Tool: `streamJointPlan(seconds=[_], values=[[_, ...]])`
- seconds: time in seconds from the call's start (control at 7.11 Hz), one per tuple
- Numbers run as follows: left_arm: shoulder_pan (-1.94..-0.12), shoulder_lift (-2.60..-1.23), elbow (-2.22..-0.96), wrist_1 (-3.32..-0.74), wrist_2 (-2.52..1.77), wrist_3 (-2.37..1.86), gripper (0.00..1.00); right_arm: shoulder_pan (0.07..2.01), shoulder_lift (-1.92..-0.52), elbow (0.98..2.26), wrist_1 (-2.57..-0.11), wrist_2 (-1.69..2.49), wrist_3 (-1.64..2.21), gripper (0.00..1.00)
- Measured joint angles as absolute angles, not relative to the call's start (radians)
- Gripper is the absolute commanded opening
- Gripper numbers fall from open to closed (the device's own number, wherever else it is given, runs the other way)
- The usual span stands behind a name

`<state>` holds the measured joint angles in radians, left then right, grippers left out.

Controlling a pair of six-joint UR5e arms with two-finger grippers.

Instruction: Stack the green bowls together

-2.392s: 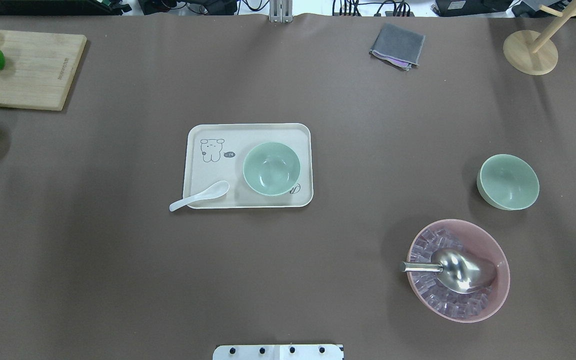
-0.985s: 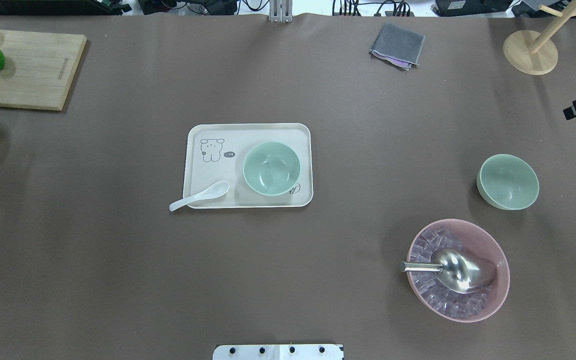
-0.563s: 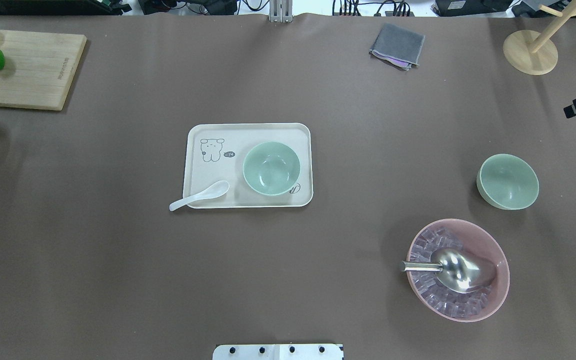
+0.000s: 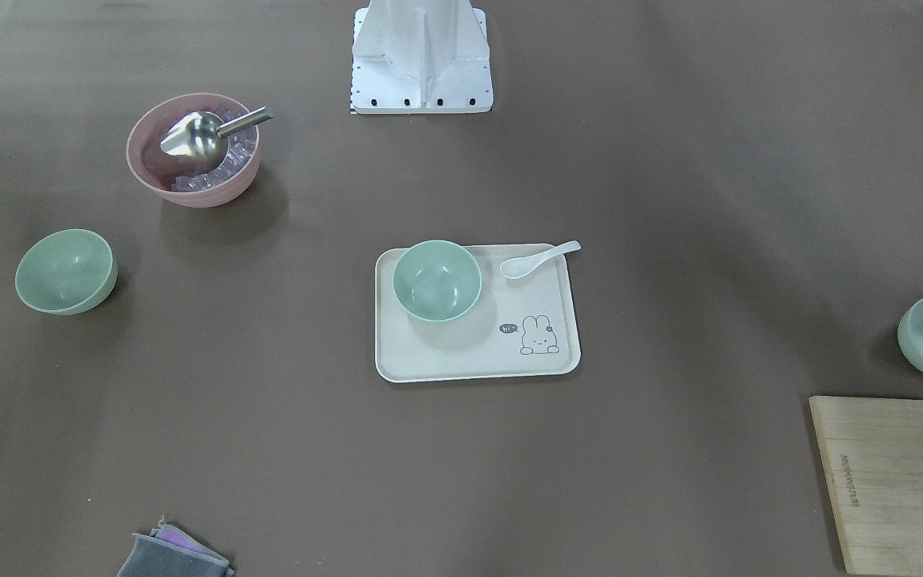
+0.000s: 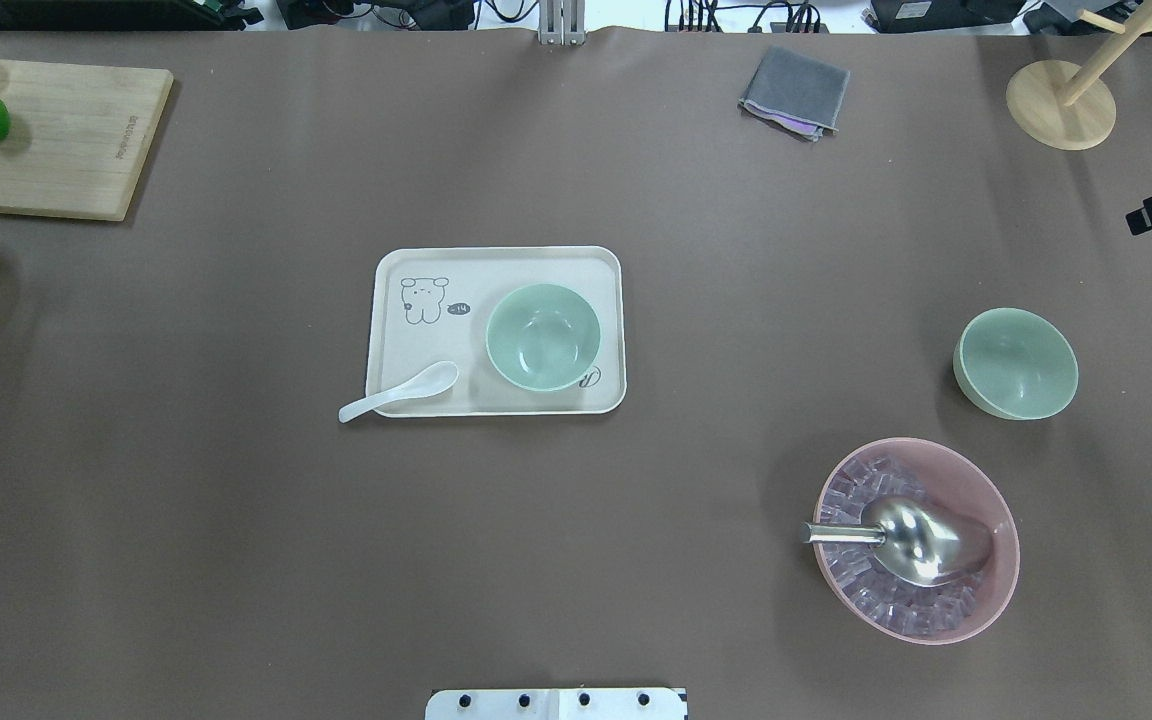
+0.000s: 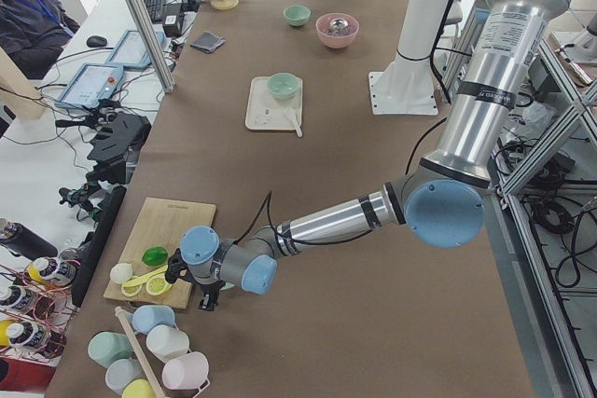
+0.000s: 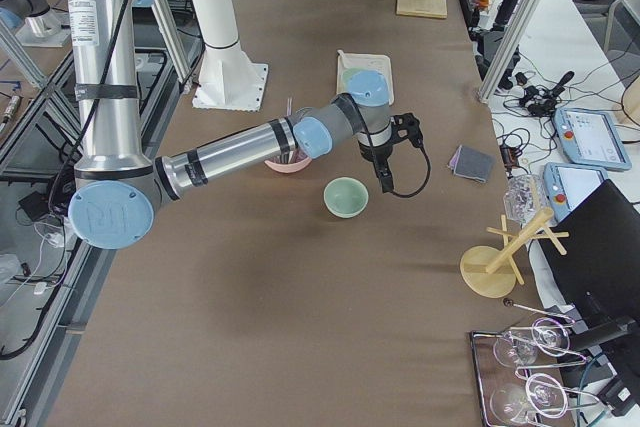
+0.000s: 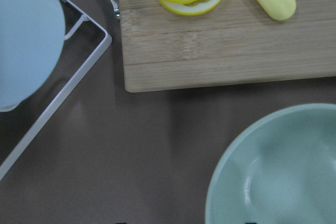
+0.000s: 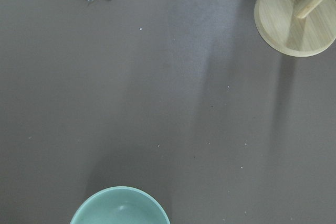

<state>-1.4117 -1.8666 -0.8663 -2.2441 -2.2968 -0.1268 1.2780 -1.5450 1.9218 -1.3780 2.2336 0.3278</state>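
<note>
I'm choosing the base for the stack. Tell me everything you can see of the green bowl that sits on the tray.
The green bowl on the tray is small, round and pale mint green, smooth and matte like plastic, with no marking. It stands upright, mouth up, and looks empty. It rests on the cream tray, in the half away from the cartoon drawing, close to the tray's rim. The white spoon lies beside it, apart from it. Nothing else touches it.

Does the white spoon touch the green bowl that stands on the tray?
Apart. The overhead view shows a strip of bare tray between the white spoon and the green bowl. The front-facing view shows the same gap.
</note>
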Motion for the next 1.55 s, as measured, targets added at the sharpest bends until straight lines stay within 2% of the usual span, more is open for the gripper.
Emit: streamJointPlan(seconds=[0.28, 0.42, 0.7, 1.13, 1.55], values=[[-1.411, -1.867, -0.868, -2.244, -2.300, -0.127, 0.32, 1.273, -1.550, 1.923, -1.347, 2.232, 0.359, 0.99], [-1.411, -1.868, -0.868, -2.244, -2.301, -0.127, 0.25, 1.271, -1.553, 1.924, -1.330, 2.232, 0.372, 0.99], [-1.409, -1.871, -0.871, -2.245, -2.302, -0.142, 0.00, 1.269, -1.556, 1.924, -1.318, 2.232, 0.378, 0.99], [-1.408, -1.872, -0.922, -2.245, -2.332, -0.208, 0.00, 1.269, -1.557, 1.924, -1.316, 2.232, 0.379, 0.99], [-1.406, -1.862, -1.166, -2.175, -2.348, -0.418, 0.00, 1.269, -1.558, 1.921, -1.317, 2.234, 0.379, 0.99]])
